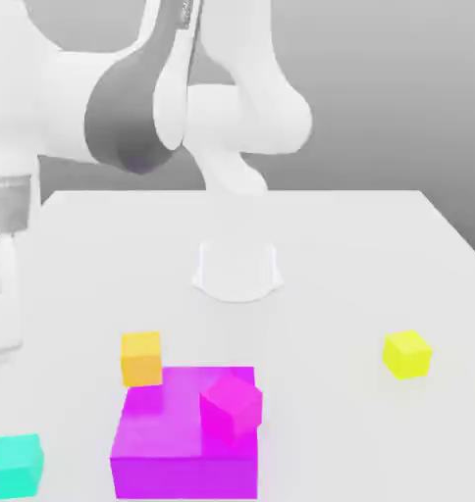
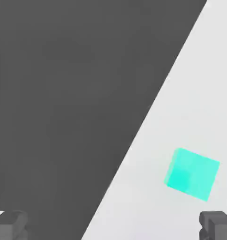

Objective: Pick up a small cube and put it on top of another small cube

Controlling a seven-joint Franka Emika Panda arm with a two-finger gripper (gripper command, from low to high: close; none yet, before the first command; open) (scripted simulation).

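The robot is at the very start of its job: it is reaching for the small cube and has not picked it up yet. The white arm [image 1: 153, 98] is big, round and smooth, and it bends over the bench [image 1: 379, 255], which is flat, white and plain.

Next in size is the big magenta block [image 1: 173, 441]. It has flat sides and sharp corners. A small magenta cube [image 1: 232, 405] sits tilted on top of it, near one corner. An orange cube [image 1: 141, 357] stands on the block's far corner, on the exterior view's left. A yellow cube [image 1: 407, 353] sits well apart, on the exterior view's right.

The small cube [image 2: 192, 173] is teal, smooth and shiny-plain. It rests on the bench near the edge, at the exterior view's low left corner, apart from the big block.

In the hand view, the hand [image 2: 113, 225] is above the bench edge. Its two dark fingers [image 2: 217, 224] are wide apart, with nothing between them.

I think the hand must now slide over until the teal cube is right between the fingers, turn to match its sides, go down, and then squeeze gently.
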